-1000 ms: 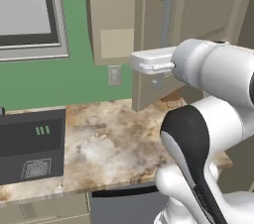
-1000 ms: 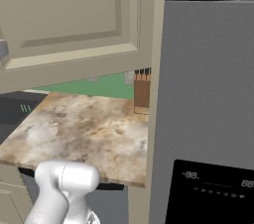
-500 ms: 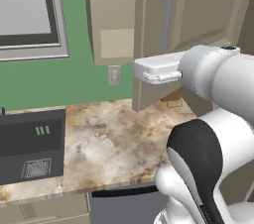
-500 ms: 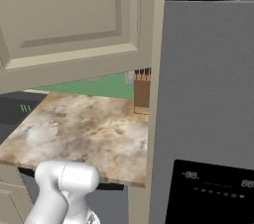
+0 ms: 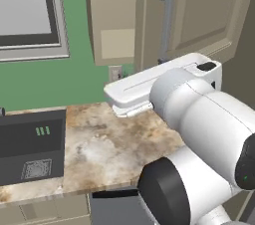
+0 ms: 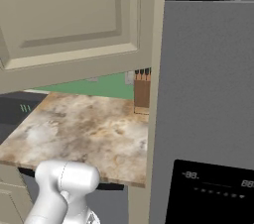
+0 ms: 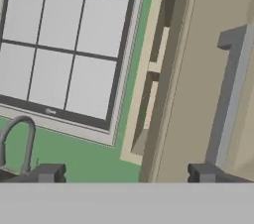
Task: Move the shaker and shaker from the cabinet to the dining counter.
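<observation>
My gripper is open, its two dark fingertips wide apart with nothing between them. In front of it stands the beige cabinet door, swung open, seen nearly edge-on. Its long metal handle runs just above and beyond the right fingertip, not between the jaws. Through the gap left of the door edge a sliver of the cabinet's inside with beige shelves shows. In the left base view my white arm reaches across below the door and handle. Both shakers are hidden, and the dining counter is out of view.
A marbled worktop lies below, with a dark sink at its left and a wall outlet behind. A knife block stands by the grey fridge. A window and faucet lie left.
The jaws have gone from shut to wide open. The cabinet door has not moved, and the arm's white link has dropped a little lower in the left base view.
</observation>
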Motion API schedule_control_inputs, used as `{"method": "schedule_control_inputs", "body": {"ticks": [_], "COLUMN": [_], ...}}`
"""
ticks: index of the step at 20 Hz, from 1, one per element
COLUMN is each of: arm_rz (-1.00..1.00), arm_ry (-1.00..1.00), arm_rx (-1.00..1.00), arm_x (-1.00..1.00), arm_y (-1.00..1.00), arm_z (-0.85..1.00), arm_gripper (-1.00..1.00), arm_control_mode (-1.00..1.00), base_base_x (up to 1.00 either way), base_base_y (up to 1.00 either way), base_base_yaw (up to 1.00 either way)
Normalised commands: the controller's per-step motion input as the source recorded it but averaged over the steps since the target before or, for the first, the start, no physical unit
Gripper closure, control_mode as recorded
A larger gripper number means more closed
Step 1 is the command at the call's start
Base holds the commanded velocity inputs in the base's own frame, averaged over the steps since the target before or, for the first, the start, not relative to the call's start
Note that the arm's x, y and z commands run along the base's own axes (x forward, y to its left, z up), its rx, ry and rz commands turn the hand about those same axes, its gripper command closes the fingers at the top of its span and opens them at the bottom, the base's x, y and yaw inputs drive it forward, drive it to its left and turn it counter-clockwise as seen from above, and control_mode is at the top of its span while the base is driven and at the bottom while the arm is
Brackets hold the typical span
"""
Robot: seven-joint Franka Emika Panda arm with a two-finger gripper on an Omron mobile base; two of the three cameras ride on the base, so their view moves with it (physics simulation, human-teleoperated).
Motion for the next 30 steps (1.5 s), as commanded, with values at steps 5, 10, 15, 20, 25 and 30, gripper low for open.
{"method": "schedule_control_inputs", "body": {"ticks": [5,10,15,20,25,30], "arm_rz": [0.0,0.0,0.0,-0.06,-0.08,-0.13], "arm_ry": [0.0,0.01,0.05,0.07,0.06,0.05], "arm_rx": [-0.21,-0.23,-0.28,-0.28,-0.26,-0.2], "arm_x": [0.0,0.14,0.19,0.29,0.31,0.36], "arm_y": [0.52,0.31,0.03,0.0,0.0,0.0], "arm_z": [0.0,-0.03,-0.12,-0.24,-0.27,-0.19], "arm_gripper": [-1.0,-1.0,-1.0,-1.0,-1.0,-1.0], "arm_control_mode": [-1.0,-1.0,-1.0,-1.0,-1.0,-1.0], "base_base_x": [0.0,0.0,0.0,0.0,0.0,0.0], "base_base_y": [0.0,0.0,0.0,0.0,0.0,0.0], "base_base_yaw": [0.0,0.0,0.0,0.0,0.0,0.0]}}
